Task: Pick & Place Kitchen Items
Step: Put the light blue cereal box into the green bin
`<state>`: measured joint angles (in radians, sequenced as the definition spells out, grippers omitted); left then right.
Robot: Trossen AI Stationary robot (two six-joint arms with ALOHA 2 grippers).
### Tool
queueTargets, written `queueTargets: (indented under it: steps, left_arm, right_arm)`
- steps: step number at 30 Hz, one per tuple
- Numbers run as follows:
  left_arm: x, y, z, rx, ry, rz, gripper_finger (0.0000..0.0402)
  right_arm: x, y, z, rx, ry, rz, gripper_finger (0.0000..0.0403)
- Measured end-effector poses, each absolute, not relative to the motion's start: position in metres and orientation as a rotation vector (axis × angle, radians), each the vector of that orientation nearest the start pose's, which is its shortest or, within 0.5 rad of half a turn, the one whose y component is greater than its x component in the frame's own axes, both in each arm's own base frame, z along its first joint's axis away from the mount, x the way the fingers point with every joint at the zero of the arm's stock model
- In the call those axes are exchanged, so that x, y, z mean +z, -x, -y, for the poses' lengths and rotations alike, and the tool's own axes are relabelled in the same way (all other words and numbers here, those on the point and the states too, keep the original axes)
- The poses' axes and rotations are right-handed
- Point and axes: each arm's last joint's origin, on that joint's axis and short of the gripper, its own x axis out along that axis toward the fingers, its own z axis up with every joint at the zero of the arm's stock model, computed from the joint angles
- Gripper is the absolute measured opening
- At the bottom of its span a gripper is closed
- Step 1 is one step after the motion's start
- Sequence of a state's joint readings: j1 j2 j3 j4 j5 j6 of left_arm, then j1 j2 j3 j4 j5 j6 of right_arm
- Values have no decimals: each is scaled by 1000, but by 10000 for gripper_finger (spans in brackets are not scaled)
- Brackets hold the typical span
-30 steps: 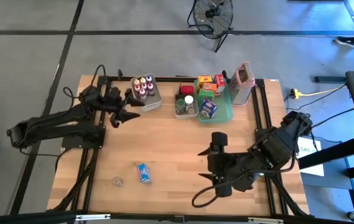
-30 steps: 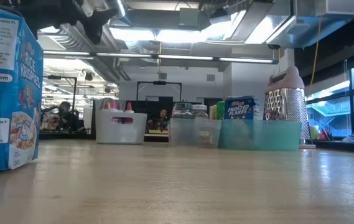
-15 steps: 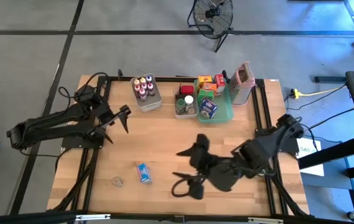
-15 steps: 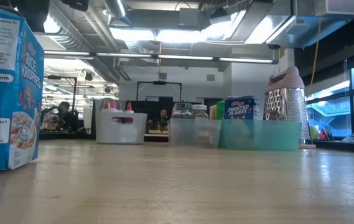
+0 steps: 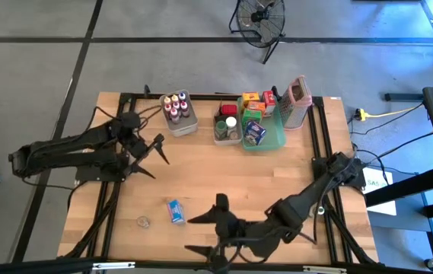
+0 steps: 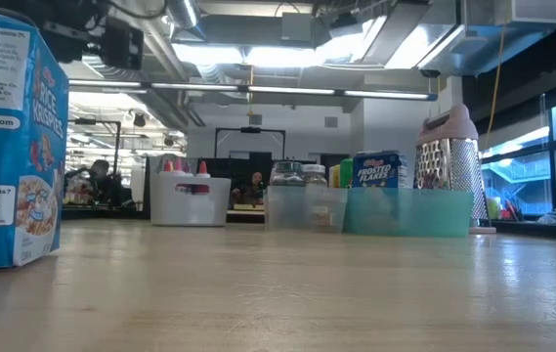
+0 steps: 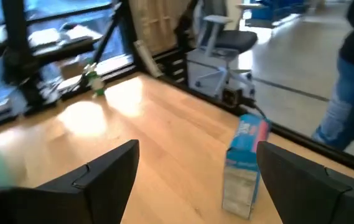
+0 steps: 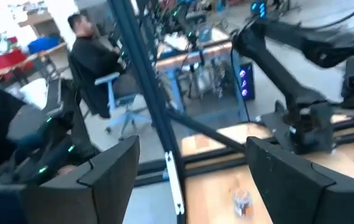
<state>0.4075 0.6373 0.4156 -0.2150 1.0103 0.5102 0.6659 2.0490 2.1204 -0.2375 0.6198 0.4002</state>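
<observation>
Right tool (image 5: 205, 236): near table (image 5: 224, 179) edge, fingers spread wide, empty; in its wrist view the two dark fingers (image 8: 111, 168) show clearly; room beyond is blurred, with a seated person (image 8: 93, 68) cut off by the frame.
Small clear item (image 5: 144, 222): on bare wood near the front edge; too small to identify; shows again blurred in the right wrist view (image 8: 243, 200).
Blue cereal box (image 5: 175, 211): lying apart from the bins, just beside the clear item; light blue with a red patch; cropped at the low view's left edge (image 6: 9, 137); standing upright in the left wrist view (image 7: 244, 163).
Left tool (image 5: 154, 156): over the table's left half, fingers apart, holding nothing.
White bin (image 5: 178, 114): far side; small bottles with red and white caps, labels unreadable.
Clear bin (image 5: 227, 125): beside it; jars, partly hidden by the walls.
Teal tray (image 5: 273, 137): holds a blue box (image 5: 255, 132), a yellow-green box and orange and red packets.
Grater (image 5: 297, 99): far right corner, upright, pink-topped.
</observation>
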Motion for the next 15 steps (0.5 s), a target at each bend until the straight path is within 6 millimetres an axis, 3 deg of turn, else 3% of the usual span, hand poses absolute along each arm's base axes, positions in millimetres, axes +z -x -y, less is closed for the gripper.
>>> queueTargets:
  steps: [9,15]
  left_arm:
    - [222,-141,-3,-685,-292,-286,320]
    - [213,-150,9,-685,-230,-399,320]
  right_arm:
    - [393,-388,-288,-2,-313,-80,295]
    - [394,-388,-287,0,-299,-75,295]
